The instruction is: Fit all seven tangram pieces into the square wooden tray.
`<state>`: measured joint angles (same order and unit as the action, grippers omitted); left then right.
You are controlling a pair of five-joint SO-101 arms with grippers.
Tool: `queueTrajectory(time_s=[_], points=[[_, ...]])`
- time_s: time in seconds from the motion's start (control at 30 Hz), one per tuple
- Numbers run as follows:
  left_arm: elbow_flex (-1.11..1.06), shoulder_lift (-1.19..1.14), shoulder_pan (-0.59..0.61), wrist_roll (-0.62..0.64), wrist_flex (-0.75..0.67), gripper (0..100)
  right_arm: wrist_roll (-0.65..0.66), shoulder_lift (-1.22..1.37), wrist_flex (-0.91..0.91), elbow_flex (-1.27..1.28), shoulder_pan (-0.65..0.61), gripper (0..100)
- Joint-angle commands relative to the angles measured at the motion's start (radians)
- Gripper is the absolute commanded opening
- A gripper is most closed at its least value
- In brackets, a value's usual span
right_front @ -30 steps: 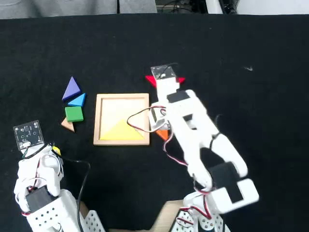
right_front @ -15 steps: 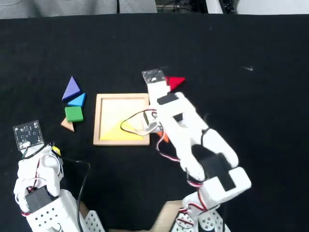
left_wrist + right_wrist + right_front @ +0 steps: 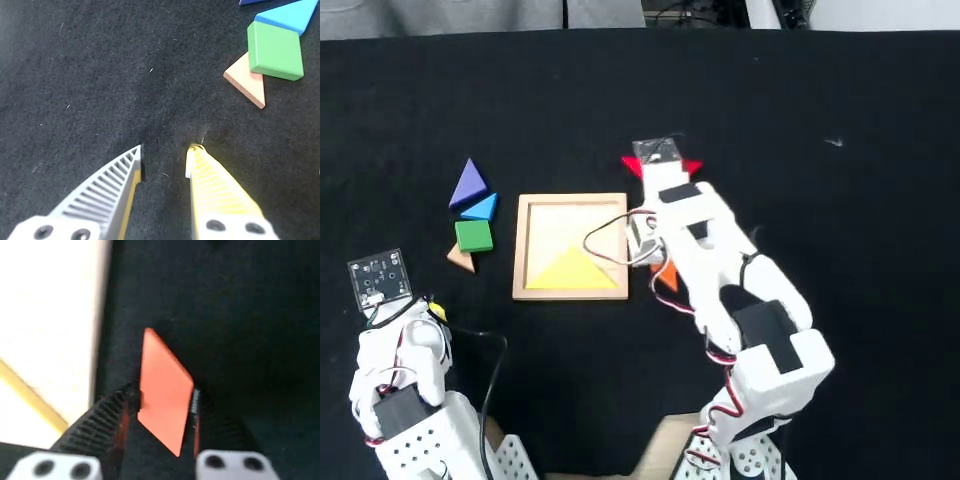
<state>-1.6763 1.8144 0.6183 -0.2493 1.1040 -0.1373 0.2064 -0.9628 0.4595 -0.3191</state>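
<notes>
Orange was the colour between the fingers of the right pincer, which was pressed against two opposite sides of the orange piece, a flat slanted four-sided shape. Whether the piece was lifted or resting on the cloth could not be told. Its long axis ran roughly parallel with the nearest wall of the tray, and it sat just beside that wall, outside it, close to the corner where the yellow triangle lay flat in the tray. The tray's bare floor was therefore sideways from the pincer and past the yellow triangle's slanted edge. In my judgement, the coming move called for carrying the piece over the wall toward that pale area.

A red piece lay just off the tray's far corner on the same side. On the opposite side of the tray, near but not touching it, sat a purple triangle, a blue piece, a green square and a tan triangle. The left pincer hung spread and empty beyond that group, farther from the tray, so the left arm was the nearer one for those four.

The surface was covered in black cloth. Past its far edge were pale furniture and some cables.
</notes>
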Motion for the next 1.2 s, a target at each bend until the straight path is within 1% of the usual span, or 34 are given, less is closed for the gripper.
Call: queueTrajectory(time_s=[0.0, 0.13, 0.27, 0.43, 0.6, 0.8, 0.97, 1.17], points=[[-0.007, 0.006, -0.002, -0.011, -0.014, 16, 0.0, 0.005, 0.005, -0.05, 0.005, 6.2], [-0.007, 0.006, -0.002, -0.011, -0.014, 16, 0.0, -0.027, -0.023, -0.062, 0.028, 6.0], [-0.007, 0.006, -0.002, -0.011, -0.014, 16, 0.002, -0.156, -0.137, -0.124, 0.018, 6.0], [-0.007, 0.006, -0.002, -0.011, -0.014, 16, 0.002, -0.331, -0.178, -0.142, -0.1, 6.0], [-0.007, 0.006, -0.002, -0.011, -0.015, 16, -0.005, -0.39, -0.173, -0.148, -0.193, 6.0], [-0.007, 0.006, -0.002, -0.011, -0.017, 16, -0.006, -0.354, -0.17, -0.15, -0.207, 6.4], [-0.007, 0.006, -0.002, -0.011, -0.017, 16, -0.014, -0.232, -0.11, -0.168, -0.207, 6.0], [-0.007, 0.006, -0.002, -0.011, -0.017, 16, -0.164, -0.073, -0.101, -0.266, -0.209, 6.0]])
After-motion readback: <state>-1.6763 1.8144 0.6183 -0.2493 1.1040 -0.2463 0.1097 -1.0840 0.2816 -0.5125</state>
